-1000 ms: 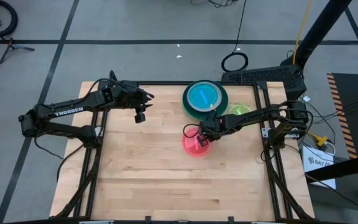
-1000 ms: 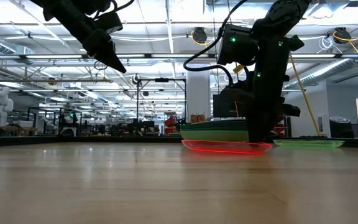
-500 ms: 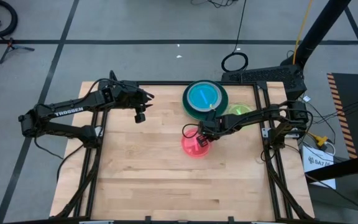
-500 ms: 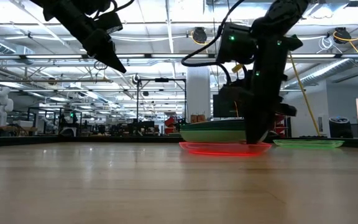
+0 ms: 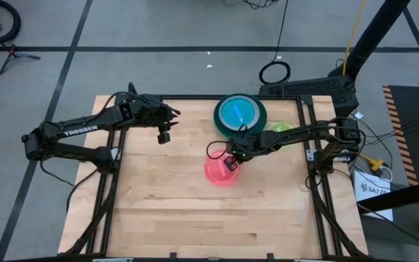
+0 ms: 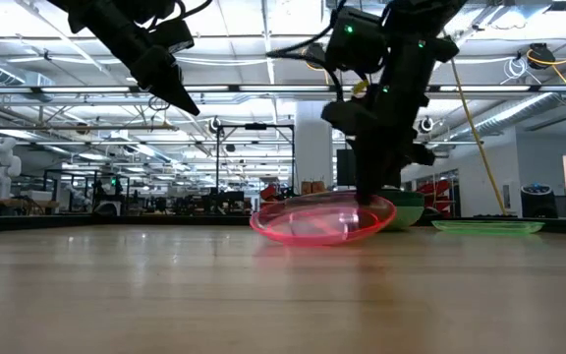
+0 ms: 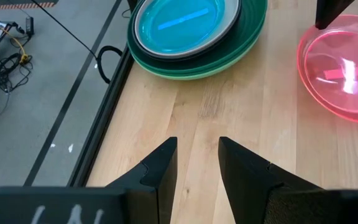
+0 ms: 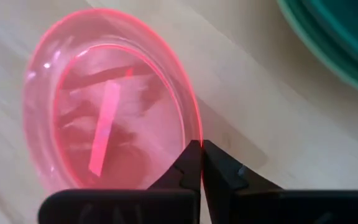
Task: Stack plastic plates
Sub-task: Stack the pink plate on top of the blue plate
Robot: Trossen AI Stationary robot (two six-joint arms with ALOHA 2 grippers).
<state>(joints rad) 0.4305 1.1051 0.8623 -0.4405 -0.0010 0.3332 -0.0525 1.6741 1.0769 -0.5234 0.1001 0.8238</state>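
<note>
- Right pincer (image 5: 230, 161) was pressed together on the near rim of the small translucent pink plastic plate (image 5: 220, 171), which hung tilted, one edge low over the wooden desk (image 5: 166, 204).
- Stack of green plates topped by a blue plate (image 5: 239, 116) lay just beyond this pincer, on the side away from the pink plate; the right arm was nearer.
- Left pincer (image 5: 164, 135) hovered well apart, fingers parted, holding nothing.
</note>
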